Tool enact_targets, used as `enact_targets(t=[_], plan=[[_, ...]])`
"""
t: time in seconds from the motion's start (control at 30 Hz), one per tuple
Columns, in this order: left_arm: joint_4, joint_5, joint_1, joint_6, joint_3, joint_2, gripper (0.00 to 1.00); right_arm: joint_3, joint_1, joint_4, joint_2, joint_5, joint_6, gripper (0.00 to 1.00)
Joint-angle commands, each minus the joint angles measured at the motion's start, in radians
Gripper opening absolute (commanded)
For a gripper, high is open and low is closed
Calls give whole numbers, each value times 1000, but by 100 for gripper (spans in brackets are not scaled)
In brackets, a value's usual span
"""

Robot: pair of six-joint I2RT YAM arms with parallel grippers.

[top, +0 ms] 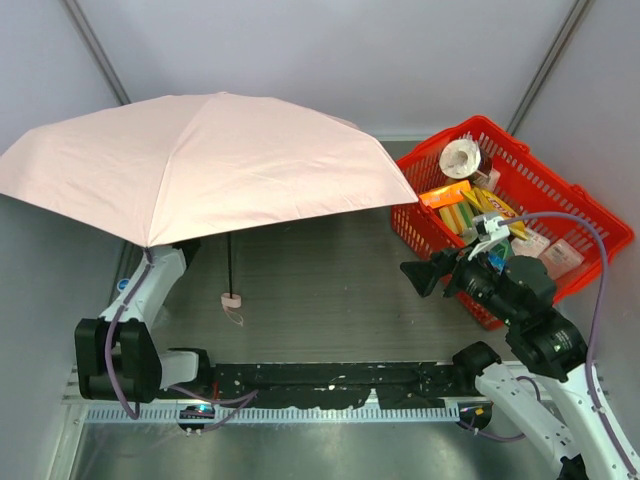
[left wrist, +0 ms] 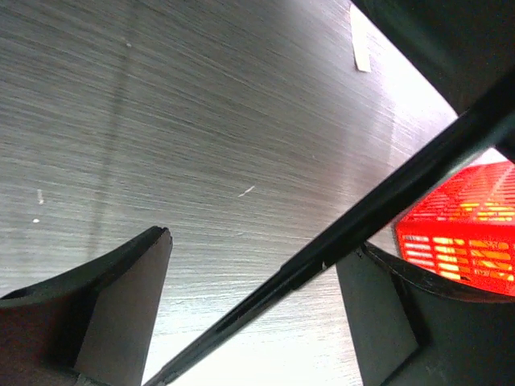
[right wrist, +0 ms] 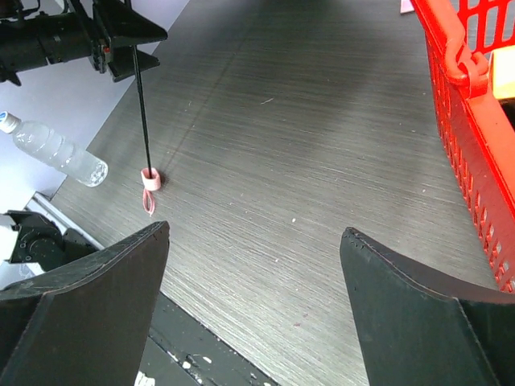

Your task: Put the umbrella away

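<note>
Grey wood-grain tabletop (top: 330, 270), pale bluish walls (top: 400, 60), soft even light

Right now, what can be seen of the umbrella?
The umbrella is fully open: a pale pink fabric canopy, top up, on a thin black shaft, nearly upright. Its small pink handle, with a thin loop, rests on the table. The shaft passes between the left gripper's open fingers; contact there is unclear.

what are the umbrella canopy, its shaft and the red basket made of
Umbrella canopy: pale pink fabric, matte, stretched taut in panels with visible seams. Shaft: thin black rod, likely metal, with a slight sheen. Red basket: glossy moulded plastic, judging by its lattice walls.
</note>
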Motion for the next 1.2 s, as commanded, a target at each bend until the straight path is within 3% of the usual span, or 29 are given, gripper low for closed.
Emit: enact_targets(t=[0.0,0.23,0.43,0.63,0.8,0.97,1.17], plan=[[159,103,3,-37,34,35,80,-4,-1,30,4,-1,13,91],[247,136,3,-52,63,31,36,-54,-1,66,16,-8,47,91],[190,166,0,-52,183,-15,4,-87,-1,152,113,-116,44,91],[49,157,-6,23,338,-50,0,36,56,229,306,-87,62,91],[-83,151,-8,81,500,-24,0,197,258,322,473,63,70,91],[-222,78,-43,67,640,9,0,503,592,309,785,496,30,91],[-311,-51,-78,-9,645,-23,0,708,743,381,1085,792,-34,91]])
